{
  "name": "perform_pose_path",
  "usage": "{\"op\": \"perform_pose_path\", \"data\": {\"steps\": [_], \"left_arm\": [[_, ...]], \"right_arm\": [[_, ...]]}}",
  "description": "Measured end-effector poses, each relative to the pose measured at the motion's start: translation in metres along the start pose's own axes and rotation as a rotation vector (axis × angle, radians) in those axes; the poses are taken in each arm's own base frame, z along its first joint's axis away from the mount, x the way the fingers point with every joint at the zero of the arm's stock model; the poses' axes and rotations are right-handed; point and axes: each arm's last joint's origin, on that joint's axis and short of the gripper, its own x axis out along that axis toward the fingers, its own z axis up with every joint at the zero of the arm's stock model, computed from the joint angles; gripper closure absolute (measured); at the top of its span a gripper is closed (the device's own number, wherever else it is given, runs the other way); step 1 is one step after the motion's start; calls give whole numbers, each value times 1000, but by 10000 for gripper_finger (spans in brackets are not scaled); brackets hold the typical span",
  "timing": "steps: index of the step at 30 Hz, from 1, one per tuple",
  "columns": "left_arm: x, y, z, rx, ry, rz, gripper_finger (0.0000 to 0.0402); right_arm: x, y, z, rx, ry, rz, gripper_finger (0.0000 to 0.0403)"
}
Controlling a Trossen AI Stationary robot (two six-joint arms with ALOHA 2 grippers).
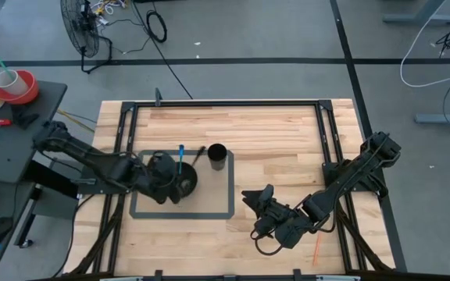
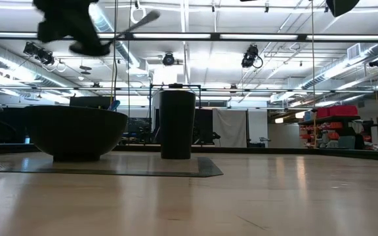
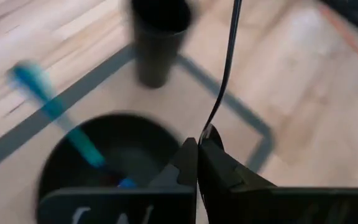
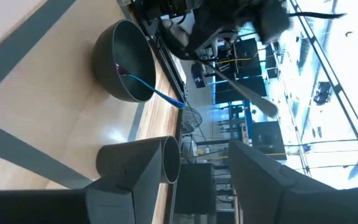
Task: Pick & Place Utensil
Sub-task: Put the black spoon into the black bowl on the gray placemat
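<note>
The left gripper (image 3: pixel 197 149) is hovering above the dark bowl (image 1: pixel 183 181), its fingers (image 3: pixel 219 163) pressed together on the thin dark handle of a utensil (image 3: pixel 227 62). In the low view the utensil (image 2: pixel 136 21) is hanging clear of the bowl (image 2: pixel 76 131), well above the rim. The black cup (image 1: pixel 217 156) is standing on the wooden table (image 1: pixel 287 140) toward two o'clock from the bowl in the high view, just beside it and inside the grey taped rectangle (image 1: pixel 230 195). A blue-handled utensil (image 1: pixel 180 158) is leaning out of the bowl toward twelve o'clock.

In the left wrist view the held utensil's long axis is running away from the fingers past the right side of the cup (image 3: pixel 157 37), with its free end out of view; judged from this, the coming move is turning on carrying that end over the opening and lowering it upright. The left arm is clearly the nearer one. The right gripper (image 1: pixel 258 201) is waiting toward four o'clock of the cup, fingers spread and holding nothing.
</note>
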Motion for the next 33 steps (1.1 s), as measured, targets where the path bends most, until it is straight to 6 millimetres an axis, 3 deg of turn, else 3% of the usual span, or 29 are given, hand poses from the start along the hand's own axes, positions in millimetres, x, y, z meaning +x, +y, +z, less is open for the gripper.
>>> {"op": "perform_pose_path", "data": {"steps": [5,9,27,33], "left_arm": [[16,37,-32,-141,-52,92,397],[31,54,-52,-210,-98,122,396],[59,76,-95,-240,-122,77,396],[60,75,-99,-190,-123,45,388]], "right_arm": [[0,0,0,37,-4,6,213],[0,1,-1,74,-4,14,213],[9,0,-6,176,15,39,213],[15,-2,-8,184,15,59,213]]}}
